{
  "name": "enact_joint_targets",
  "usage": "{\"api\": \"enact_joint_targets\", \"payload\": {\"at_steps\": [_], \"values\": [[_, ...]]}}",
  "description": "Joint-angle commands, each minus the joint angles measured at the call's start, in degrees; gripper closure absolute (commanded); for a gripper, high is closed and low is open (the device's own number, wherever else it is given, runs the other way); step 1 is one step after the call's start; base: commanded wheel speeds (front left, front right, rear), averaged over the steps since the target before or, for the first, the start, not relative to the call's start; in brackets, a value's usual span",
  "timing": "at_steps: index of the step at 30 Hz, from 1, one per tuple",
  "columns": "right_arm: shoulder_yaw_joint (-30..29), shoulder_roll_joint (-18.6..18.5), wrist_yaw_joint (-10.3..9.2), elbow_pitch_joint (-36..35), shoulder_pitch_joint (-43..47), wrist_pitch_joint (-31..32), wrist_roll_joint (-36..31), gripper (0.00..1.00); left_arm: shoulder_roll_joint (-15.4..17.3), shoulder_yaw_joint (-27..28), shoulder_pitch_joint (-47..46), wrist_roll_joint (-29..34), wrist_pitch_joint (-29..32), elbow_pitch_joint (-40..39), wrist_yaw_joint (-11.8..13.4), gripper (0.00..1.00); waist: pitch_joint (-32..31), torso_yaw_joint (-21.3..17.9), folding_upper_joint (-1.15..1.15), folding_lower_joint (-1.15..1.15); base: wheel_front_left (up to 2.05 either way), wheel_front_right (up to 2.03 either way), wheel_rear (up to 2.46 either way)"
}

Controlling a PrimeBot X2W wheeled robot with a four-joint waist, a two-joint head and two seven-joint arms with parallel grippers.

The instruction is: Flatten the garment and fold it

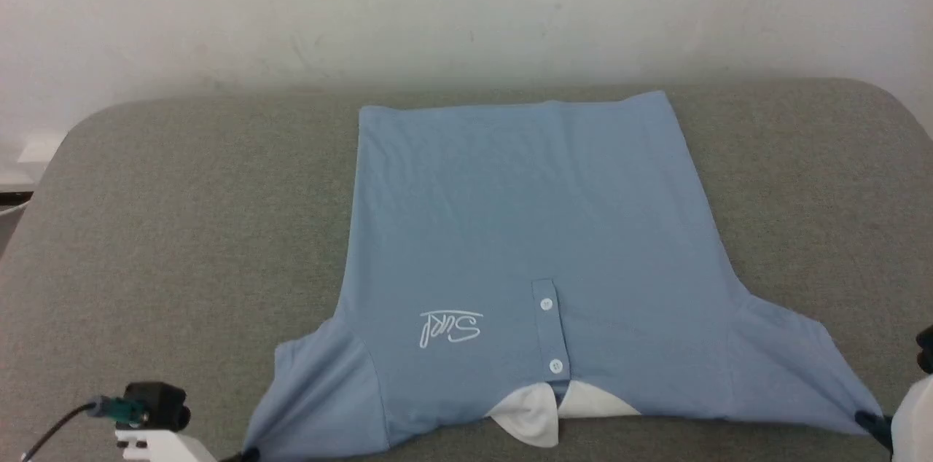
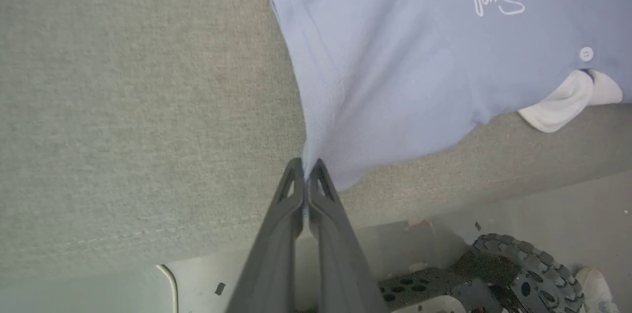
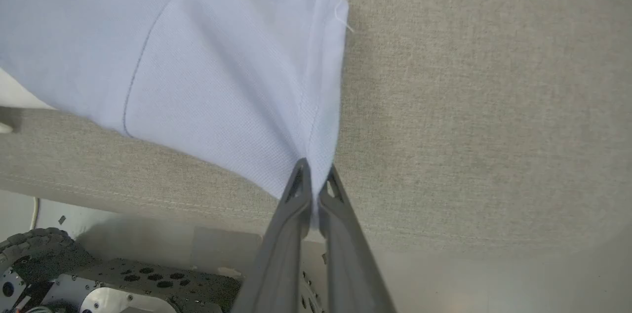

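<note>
1. head view: the light blue short-sleeved polo shirt [image 1: 525, 229] lies flat, front up, in the middle of the grey fabric-covered table [image 1: 182, 214]. its hem is toward the white wall [image 1: 466, 3] and its white collar [image 1: 539, 414] is at the near edge. a white script logo [image 1: 450, 328] sits on the chest beside the buttoned placket. the dark tip of the left gripper [image 1: 249, 455] is at the corner of the sleeve on the view's left. the right gripper [image 1: 871, 422] is at the corner of the other sleeve.
2. left wrist view: the left gripper [image 2: 306, 172] is clenched on the sleeve's corner, with cloth pinched between its two long grey fingers [image 2: 276, 234]. the shirt [image 2: 405, 71] pulls taut toward it over the table [image 2: 123, 105]. a studded dark wheel [image 2: 523, 263] shows below the table edge.
3. right wrist view: the right gripper [image 3: 315, 177] is clamped on the other sleeve's corner. the shirt [image 3: 222, 81] is drawn into a crease at the fingertips, above the table [image 3: 469, 105] and near its front edge.
</note>
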Motion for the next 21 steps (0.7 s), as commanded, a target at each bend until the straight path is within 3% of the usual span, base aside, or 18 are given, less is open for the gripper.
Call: {"api": "enact_joint_targets", "payload": {"at_steps": [1,6,11,12,13,14,21], "values": [[-1.56,0.03,-0.13,-1.49,2.31,2.08,0.03,1.0,-0.05,-0.04,2.34,-1.14,1.29,-1.93,1.52,1.0,-0.32,0.51,0.0,0.02,0.0,0.0,0.0],[-5.13,1.76,-0.13,-5.29,7.34,6.9,-2.98,1.0,-2.9,0.38,6.45,-4.02,2.18,-5.61,5.6,1.0,0.49,0.79,0.0,0.02,0.0,0.0,0.0],[-7.35,3.38,-0.13,-6.87,7.84,7.18,-5.42,1.0,-5.66,0.35,6.33,-5.0,0.57,-7.0,6.09,1.0,2.29,1.37,0.0,0.02,0.0,0.0,0.0],[-7.95,3.69,-0.13,-7.25,7.33,6.67,-5.83,0.93,-5.91,0.32,5.91,-4.64,0.0,-7.29,6.04,1.0,2.81,1.58,0.0,0.02,0.0,0.0,0.0],[-8.23,3.97,-0.13,-7.66,6.84,6.39,-6.01,0.09,-6.0,0.24,5.45,-4.0,-0.59,-7.53,6.04,1.0,3.31,1.8,0.0,0.02,0.0,0.0,0.0],[-8.23,4.13,-0.13,-8.23,6.33,6.27,-5.85,0.0,-5.88,0.0,4.95,-3.07,-1.1,-7.84,6.05,1.0,3.88,2.07,0.0,0.02,0.0,0.0,0.0],[-9.38,2.31,-0.13,-12.49,0.08,3.54,-5.49,0.0,-6.52,-1.21,1.81,1.66,-3.82,-12.67,7.22,1.0,9.52,6.01,0.0,0.02,0.0,0.0,0.0]]}}
